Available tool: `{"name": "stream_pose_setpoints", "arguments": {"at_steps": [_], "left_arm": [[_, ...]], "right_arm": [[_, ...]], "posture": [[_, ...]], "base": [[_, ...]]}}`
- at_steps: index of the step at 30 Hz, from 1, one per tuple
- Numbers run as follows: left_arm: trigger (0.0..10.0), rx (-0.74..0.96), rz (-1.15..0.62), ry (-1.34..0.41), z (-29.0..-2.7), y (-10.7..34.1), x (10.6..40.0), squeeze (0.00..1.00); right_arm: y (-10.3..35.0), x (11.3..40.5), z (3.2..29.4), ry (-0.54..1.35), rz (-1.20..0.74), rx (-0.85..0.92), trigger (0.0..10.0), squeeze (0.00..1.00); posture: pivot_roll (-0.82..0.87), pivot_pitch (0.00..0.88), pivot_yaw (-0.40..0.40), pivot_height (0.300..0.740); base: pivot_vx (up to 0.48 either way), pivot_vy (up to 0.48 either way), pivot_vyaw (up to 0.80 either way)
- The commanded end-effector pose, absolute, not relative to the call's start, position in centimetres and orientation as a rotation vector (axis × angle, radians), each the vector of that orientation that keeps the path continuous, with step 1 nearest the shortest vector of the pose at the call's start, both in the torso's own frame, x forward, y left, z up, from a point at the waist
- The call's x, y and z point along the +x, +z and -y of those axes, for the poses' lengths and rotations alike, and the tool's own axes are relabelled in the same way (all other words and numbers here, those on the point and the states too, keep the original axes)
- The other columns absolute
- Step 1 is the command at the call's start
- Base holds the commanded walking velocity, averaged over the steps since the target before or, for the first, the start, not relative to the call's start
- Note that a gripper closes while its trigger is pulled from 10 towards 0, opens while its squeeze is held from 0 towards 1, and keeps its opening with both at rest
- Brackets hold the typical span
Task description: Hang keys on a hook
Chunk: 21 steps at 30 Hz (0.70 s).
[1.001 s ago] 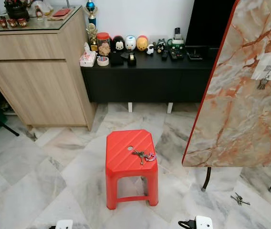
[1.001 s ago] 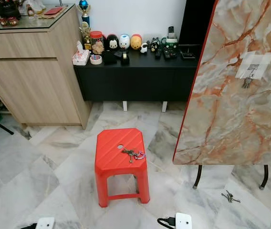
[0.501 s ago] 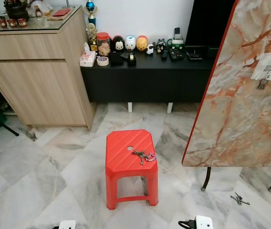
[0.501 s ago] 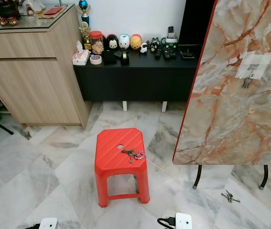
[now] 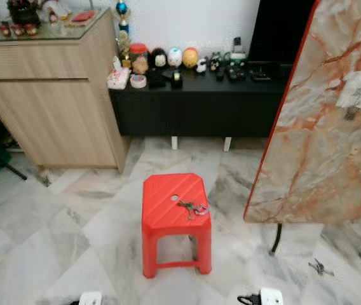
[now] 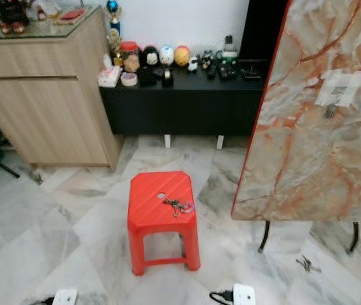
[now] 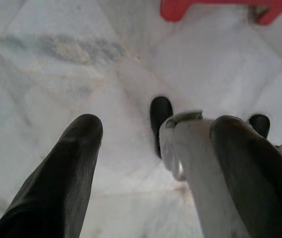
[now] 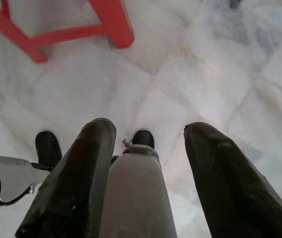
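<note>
Keys (image 5: 192, 207) on red stool (image 5: 175, 218), frame centre.
We see left gripper (image 7: 153, 130) and right gripper (image 8: 148, 134) fingers apart, over marble floor (image 5: 53, 235).

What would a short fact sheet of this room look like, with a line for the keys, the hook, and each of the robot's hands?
keys to hang: bunch of metal keys lying on the red plastic stool
hook: on a white patch on the tilted marble-patterned tabletop, with another small key bunch already hanging there
other keys: a loose set on the marble floor by the tabletop's legs
left hand: open, pointing down at the floor, holding nothing
right hand: open, pointing down at the floor near the stool's legs, holding nothing
</note>
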State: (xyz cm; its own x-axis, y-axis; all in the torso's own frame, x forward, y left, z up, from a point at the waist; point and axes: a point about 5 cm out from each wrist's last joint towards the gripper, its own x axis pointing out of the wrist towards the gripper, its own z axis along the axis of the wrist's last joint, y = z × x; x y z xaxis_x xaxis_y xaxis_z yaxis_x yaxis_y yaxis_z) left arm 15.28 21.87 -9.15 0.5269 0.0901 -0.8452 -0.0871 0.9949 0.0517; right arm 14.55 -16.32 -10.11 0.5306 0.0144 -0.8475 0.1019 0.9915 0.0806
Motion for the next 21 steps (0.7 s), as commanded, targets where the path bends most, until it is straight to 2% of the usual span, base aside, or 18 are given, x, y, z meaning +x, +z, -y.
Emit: {"name": "stream_pose_setpoints", "arguments": {"at_steps": [1, 18, 21], "left_arm": [[10.0, 0.007, -1.048, 0.114, -21.95, -9.52, 14.37, 0.0], [10.0, -0.001, -1.038, 0.111, -22.18, -9.31, 14.81, 0.0], [10.0, -0.002, -1.033, 0.111, -22.15, -9.26, 14.96, 0.0]], "right_arm": [[-10.11, 14.55, 16.25, -0.041, -1.01, 0.121, 10.0, 0.0], [-10.05, 14.67, 16.23, -0.019, -1.006, 0.109, 10.0, 0.0], [-10.05, 14.66, 16.2, -0.02, -1.004, 0.12, 10.0, 0.0]], "posture": [[0.0, 0.0, -0.029, 0.74], [0.0, 0.0, -0.03, 0.74], [0.0, 0.0, -0.03, 0.74]], "base": [[0.281, 0.0, 0.53], [0.377, 0.0, 0.0], [0.395, 0.0, 0.8]]}}
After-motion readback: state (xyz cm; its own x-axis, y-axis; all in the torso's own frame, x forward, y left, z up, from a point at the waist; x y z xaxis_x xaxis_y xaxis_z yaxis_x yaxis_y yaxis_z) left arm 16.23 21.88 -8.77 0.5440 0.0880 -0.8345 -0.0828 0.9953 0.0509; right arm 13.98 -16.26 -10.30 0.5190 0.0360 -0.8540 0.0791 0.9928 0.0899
